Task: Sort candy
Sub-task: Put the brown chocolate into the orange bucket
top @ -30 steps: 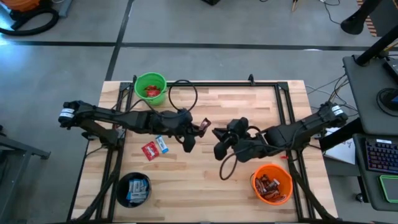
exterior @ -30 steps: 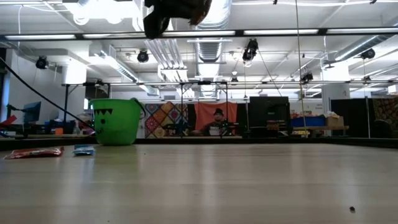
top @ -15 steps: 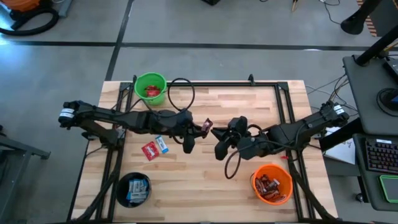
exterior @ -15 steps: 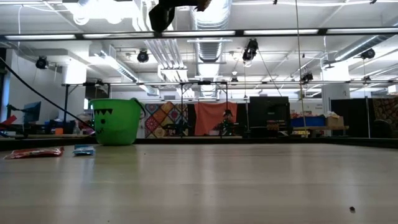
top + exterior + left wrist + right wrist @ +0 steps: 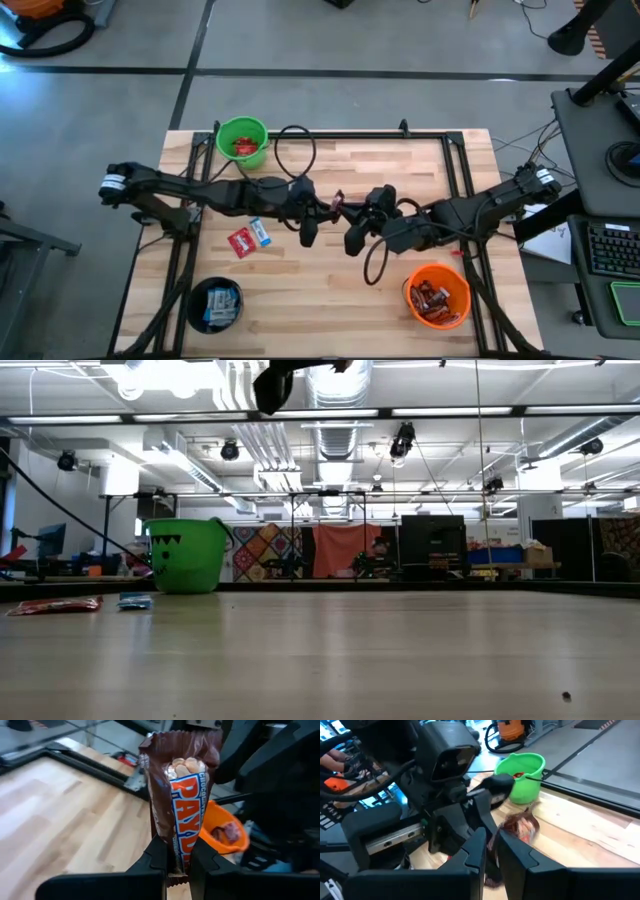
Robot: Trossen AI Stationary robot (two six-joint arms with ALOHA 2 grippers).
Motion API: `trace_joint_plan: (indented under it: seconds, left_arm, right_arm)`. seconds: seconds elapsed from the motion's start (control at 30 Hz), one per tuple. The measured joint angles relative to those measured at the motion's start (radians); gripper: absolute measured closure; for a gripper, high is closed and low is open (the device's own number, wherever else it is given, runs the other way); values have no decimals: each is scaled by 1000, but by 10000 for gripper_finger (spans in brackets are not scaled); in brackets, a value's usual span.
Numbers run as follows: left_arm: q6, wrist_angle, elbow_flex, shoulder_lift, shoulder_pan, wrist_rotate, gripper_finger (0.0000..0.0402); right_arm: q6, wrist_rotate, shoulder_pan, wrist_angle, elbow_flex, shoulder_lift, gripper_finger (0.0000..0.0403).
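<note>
Pinching a brown candy bar [image 5: 182, 795] in my left gripper [image 5: 175, 862], I hold it above the desk [image 5: 400, 170] middle, the right gripper [image 5: 487, 852] close beside it with fingers nearly together, the orange bucket [image 5: 438, 296] near.

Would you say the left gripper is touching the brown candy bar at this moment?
Touching. In the left wrist view, the left gripper has its two fingers closed on the lower end of the brown candy bar, which stands up between them.
</note>
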Motion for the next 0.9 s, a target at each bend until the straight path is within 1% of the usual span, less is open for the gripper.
trace_joint_plan:
  seconds: [0.13, 0.27, 0.47, 0.9]
  left_arm:
    - [-20, 70, 0, 43, 0, 44, 397]
    - [-36, 97, 0, 65, -2, 48, 397]
    - [-32, 99, 0, 47, -4, 47, 397]
    - [-27, 95, 0, 25, -3, 25, 396]
  right_arm:
    - [-4, -2, 0, 5, 0, 0, 364]
    - [-6, -2, -1, 4, 0, 1, 364]
    - [-19, -25, -1, -4, 0, 1, 364]
    - [-14, -25, -1, -40, 1, -2, 364]
